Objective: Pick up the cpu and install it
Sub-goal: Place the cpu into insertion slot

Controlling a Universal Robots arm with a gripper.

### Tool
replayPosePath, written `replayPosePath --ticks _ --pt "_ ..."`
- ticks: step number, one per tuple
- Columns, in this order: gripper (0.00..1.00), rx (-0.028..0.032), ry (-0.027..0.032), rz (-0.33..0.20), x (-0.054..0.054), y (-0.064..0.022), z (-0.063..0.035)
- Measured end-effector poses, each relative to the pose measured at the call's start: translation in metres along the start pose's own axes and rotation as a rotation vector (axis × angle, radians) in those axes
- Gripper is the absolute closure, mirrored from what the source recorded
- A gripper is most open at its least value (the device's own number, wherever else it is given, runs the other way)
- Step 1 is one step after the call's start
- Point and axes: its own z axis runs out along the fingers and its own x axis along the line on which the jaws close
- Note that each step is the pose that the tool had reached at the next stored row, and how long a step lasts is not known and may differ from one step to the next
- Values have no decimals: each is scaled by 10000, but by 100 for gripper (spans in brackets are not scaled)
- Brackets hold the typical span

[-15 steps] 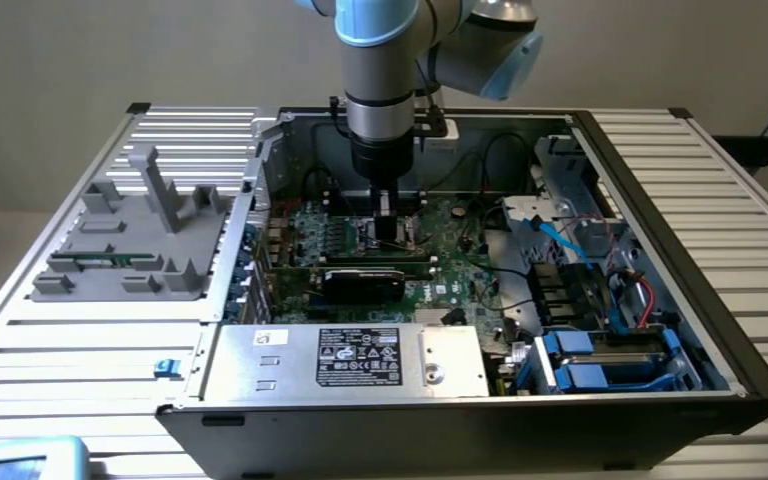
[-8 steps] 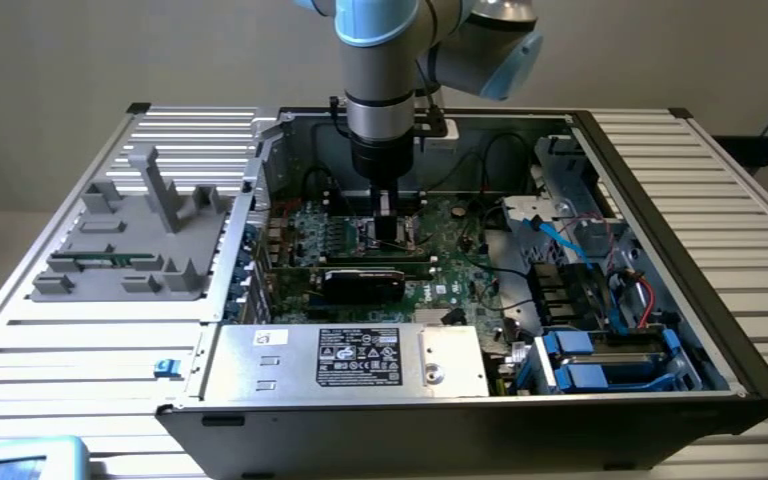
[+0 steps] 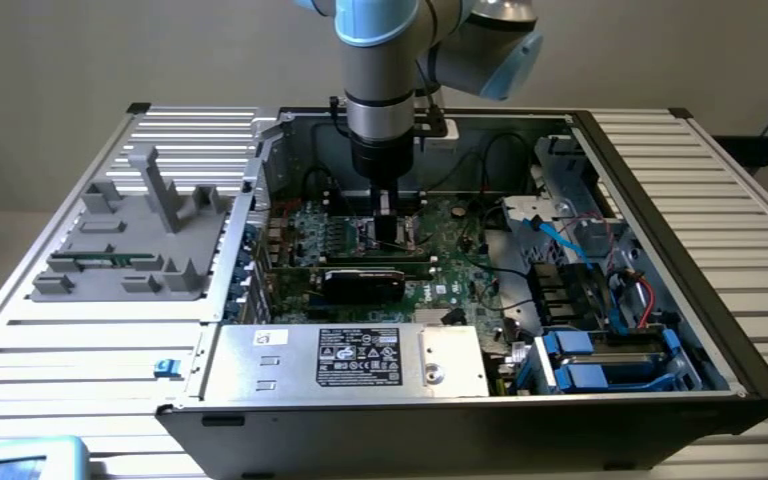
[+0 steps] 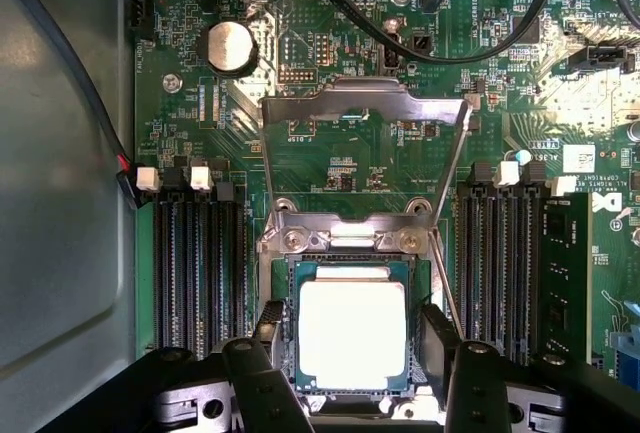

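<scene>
The cpu (image 4: 352, 333), a flat square chip with a pale metal top and green rim, lies flat inside the motherboard socket (image 4: 283, 275). The socket's metal load plate (image 4: 365, 113) is swung up and open behind it. My gripper (image 4: 353, 331) hangs straight over the chip with its black fingers (image 4: 270, 325) on either side. A narrow gap shows between each finger and the chip's edges, so the gripper is open and holds nothing. In the exterior view the gripper (image 3: 387, 235) reaches down into the open computer case (image 3: 678, 270), above the middle of the green board.
Black memory slots (image 4: 190, 253) flank the socket on both sides. Black cables (image 4: 420, 33) cross the board beyond the load plate. A black card (image 3: 371, 282), a silver power supply box (image 3: 357, 360) and blue drive bays (image 3: 598, 360) crowd the case. A grey fixture (image 3: 131, 240) sits outside it.
</scene>
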Motion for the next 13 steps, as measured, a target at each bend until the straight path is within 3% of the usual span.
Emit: replayPosePath --ticks 13 --pt "36 -17 2 0 0 33 -473"
